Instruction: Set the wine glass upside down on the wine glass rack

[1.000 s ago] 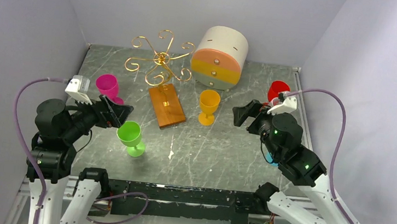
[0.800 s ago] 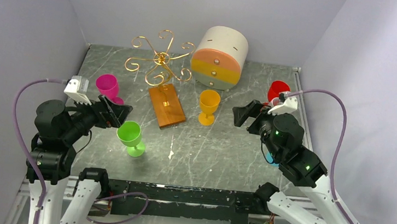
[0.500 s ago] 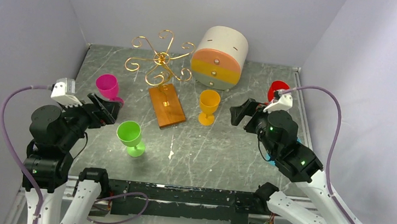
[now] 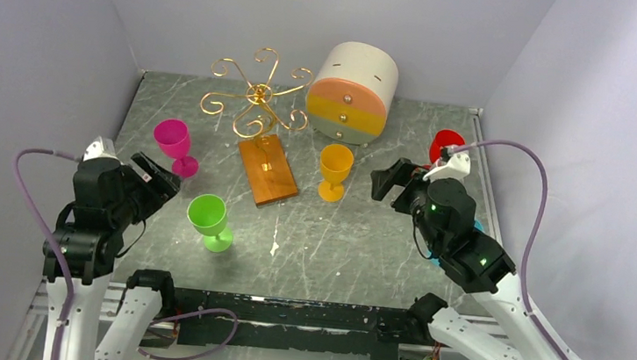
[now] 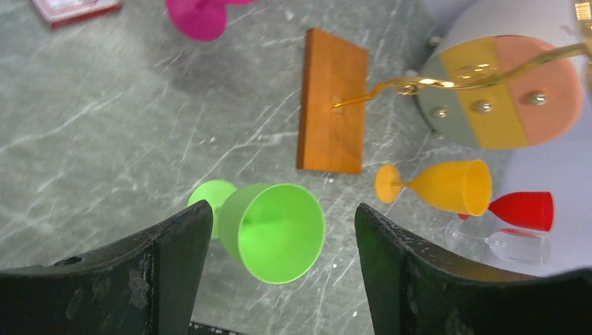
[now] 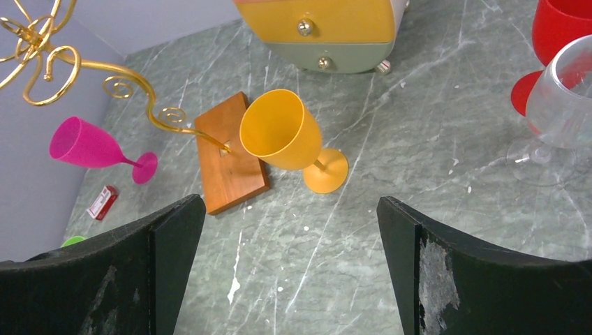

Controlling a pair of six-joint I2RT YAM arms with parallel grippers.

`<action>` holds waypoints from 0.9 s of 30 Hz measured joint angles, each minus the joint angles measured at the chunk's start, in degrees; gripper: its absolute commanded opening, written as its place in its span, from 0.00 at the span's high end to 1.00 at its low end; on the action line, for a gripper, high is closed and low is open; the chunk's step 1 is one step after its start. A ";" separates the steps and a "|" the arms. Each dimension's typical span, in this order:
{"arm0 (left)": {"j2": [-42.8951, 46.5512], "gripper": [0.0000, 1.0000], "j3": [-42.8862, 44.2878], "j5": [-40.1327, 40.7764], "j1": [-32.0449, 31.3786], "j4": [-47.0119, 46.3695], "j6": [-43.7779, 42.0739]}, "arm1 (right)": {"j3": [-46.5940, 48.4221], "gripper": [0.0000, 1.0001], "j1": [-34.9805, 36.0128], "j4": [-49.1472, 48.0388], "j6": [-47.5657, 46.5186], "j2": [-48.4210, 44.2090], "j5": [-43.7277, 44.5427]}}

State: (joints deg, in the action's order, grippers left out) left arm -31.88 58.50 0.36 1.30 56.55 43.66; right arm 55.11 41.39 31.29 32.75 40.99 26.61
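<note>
The rack [image 4: 258, 95] carries nothing yet; every glass stands upright on the counter [image 4: 353, 241]. The green glass [image 4: 207, 215] sits framed by my left hand [image 4: 159, 179], the yellow glass [image 4: 335, 164] before my right hand [image 4: 389, 181]. Both hands gape wide, holding nothing. Grasping, inverting, hanging all remain.

Round cream drawer box [image 4: 356, 71], small red packet [image 6: 103, 202], marble table [image 4: 344, 246]
</note>
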 measured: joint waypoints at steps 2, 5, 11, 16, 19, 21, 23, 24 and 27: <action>-0.52 0.23 -0.81 0.90 0.00 2.01 1.01 | -0.07 0.00 0.00 -0.24 0.04 0.46 0.00; -1.05 0.27 -3.34 0.92 -0.02 3.04 1.42 | -0.24 0.00 0.00 -0.46 0.22 1.51 0.13; -1.68 0.33 -7.76 -2.60 -0.02 3.10 1.18 | -0.85 0.00 0.00 -0.59 0.52 3.34 0.44; -2.14 0.36 -10.01 -4.42 -0.02 2.45 1.20 | -1.84 0.00 0.00 -1.05 0.42 3.06 0.17; -3.50 0.38 -11.26 -5.77 -0.02 2.32 1.20 | -2.12 0.00 0.00 -1.05 0.09 2.86 0.09; -4.04 0.41 -11.96 -6.45 -0.02 1.95 1.22 | -2.23 0.00 0.00 -1.09 -0.09 2.64 -0.04; -4.02 0.44 -12.72 -6.88 -0.02 1.57 1.36 | -2.47 0.00 0.00 -1.27 -0.26 2.32 -0.13; -3.98 0.46 -13.05 -7.02 0.00 1.53 1.40 | -2.64 0.00 0.00 -1.33 -0.28 2.14 -0.15; -4.15 0.55 -14.25 -7.08 -0.02 1.07 1.62 | -3.13 0.00 -0.02 -1.40 -0.26 1.70 -0.09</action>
State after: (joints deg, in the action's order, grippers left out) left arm -36.03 44.25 -6.72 1.28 57.63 45.28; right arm 51.99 41.36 29.89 32.49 42.70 26.52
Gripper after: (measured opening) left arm 0.528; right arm 0.997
